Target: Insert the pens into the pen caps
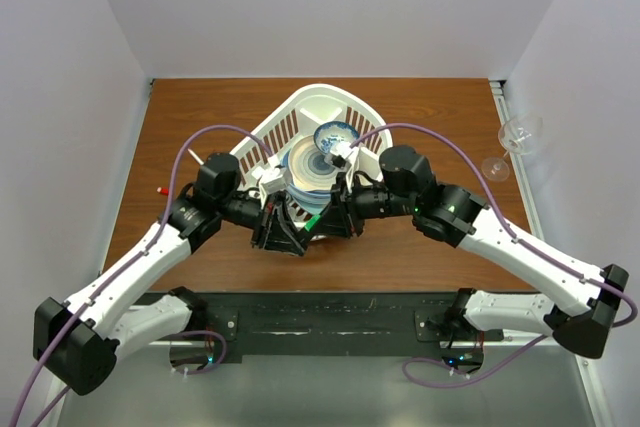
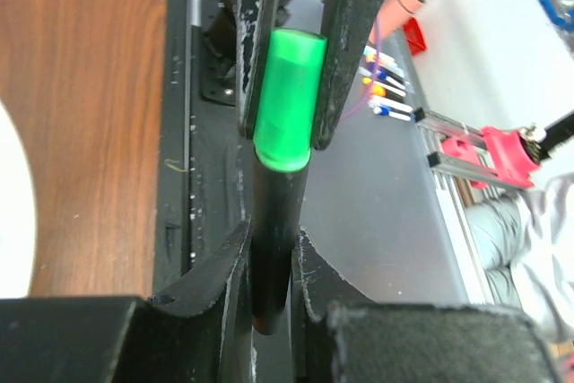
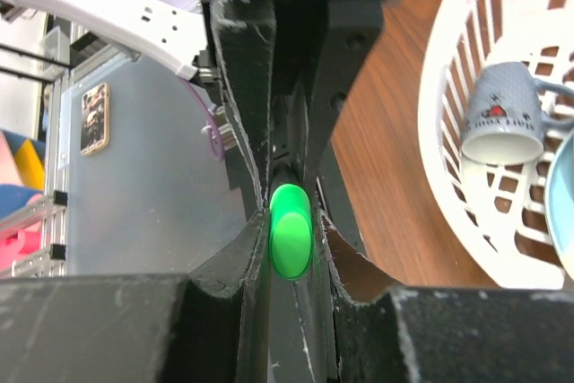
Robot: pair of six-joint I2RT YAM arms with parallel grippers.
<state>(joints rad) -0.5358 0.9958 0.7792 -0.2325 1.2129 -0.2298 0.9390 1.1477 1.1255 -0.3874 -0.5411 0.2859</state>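
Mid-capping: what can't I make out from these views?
- Left wrist: the marker tip is inside the cap, seating depth hidden; its rear end is lost between fingers of the left gripper.
- Right wrist: cap seen end-on in the right gripper; barrel hidden behind it.
- Top view: grippers cover all but a green sliver; red item at far left too small to identify.

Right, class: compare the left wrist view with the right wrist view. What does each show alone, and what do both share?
Left wrist only: the black pen seen side-on, its barrel held by the left gripper, its end inside the green cap. Right wrist only: the white basket with a mug inside. Both: the green cap pinched by the right gripper.
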